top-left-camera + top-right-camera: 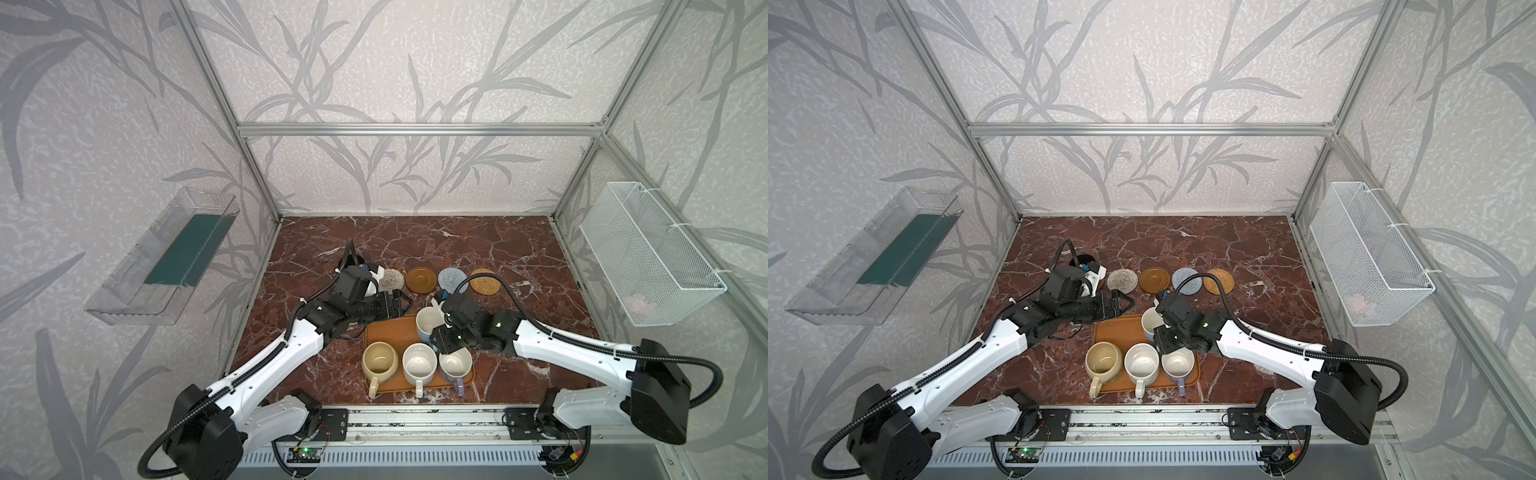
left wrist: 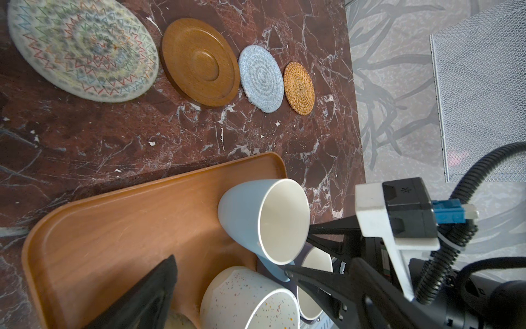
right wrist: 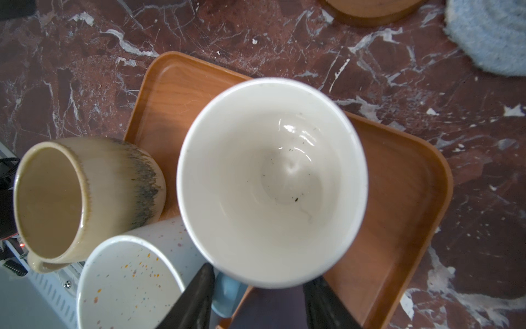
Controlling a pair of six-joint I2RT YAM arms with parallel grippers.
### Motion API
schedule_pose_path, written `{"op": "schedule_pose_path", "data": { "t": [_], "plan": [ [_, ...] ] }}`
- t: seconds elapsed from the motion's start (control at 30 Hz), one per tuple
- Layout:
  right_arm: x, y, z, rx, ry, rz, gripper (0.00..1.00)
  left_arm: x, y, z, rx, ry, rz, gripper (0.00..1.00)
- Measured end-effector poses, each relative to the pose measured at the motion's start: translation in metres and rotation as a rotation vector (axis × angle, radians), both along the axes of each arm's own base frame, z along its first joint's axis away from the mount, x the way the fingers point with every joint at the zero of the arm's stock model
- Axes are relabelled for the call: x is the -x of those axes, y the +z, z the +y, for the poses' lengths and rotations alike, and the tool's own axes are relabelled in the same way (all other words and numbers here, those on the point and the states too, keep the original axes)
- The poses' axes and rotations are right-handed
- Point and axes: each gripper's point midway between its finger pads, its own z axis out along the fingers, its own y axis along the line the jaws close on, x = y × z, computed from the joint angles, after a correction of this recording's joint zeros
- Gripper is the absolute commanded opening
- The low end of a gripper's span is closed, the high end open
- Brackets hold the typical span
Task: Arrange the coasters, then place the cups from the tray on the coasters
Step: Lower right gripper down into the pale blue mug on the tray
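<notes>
The orange-brown tray (image 1: pixel 386 332) holds a light blue cup (image 1: pixel 428 322), a cream-yellow cup (image 1: pixel 379 360), a speckled white cup (image 1: pixel 419 363) and a lavender cup (image 1: pixel 455 362). Behind the tray lie a row of coasters: woven cream (image 1: pixel 390 279), brown (image 1: pixel 420 279), grey-blue (image 1: pixel 453 279) and rattan (image 1: pixel 484 281). A black cup (image 1: pixel 1084 259) is mostly hidden behind my left wrist. My right gripper (image 3: pixel 260 299) straddles the light blue cup's handle (image 3: pixel 227 293); one finger touches it and the other stands apart. My left gripper (image 1: pixel 401 305) hovers open at the tray's far left corner, holding nothing.
A clear plastic shelf (image 1: pixel 166 257) hangs on the left wall. A white wire basket (image 1: pixel 648 253) hangs on the right wall. Metal frame posts stand at the table's back corners. The arm rail (image 1: pixel 415 424) runs along the front edge.
</notes>
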Motion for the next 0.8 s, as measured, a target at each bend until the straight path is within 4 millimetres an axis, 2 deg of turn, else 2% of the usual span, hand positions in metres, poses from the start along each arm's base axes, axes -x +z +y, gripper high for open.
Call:
{"op": "schedule_pose_path", "data": {
  "t": [0.17,0.43,0.53,0.63,0.8],
  "plan": [
    [-0.003,-0.013,-0.003,0.051,-0.026,0.014,0.45,-0.001,0.000,-0.001,0.008,0.005,-0.002,0.96],
    [-0.009,-0.014,-0.006,0.068,-0.050,-0.011,0.39,-0.004,-0.001,-0.001,0.007,0.011,-0.008,0.96],
    [-0.013,-0.020,-0.004,0.086,-0.054,-0.008,0.37,-0.004,-0.004,-0.001,0.002,0.013,-0.003,0.96],
    [-0.014,-0.026,-0.004,0.099,-0.054,-0.004,0.32,-0.002,-0.008,-0.001,-0.003,0.011,0.005,0.96],
    [-0.017,-0.025,-0.001,0.090,-0.045,-0.022,0.24,-0.002,-0.010,0.001,-0.005,0.020,0.003,0.95]
  ]
}}
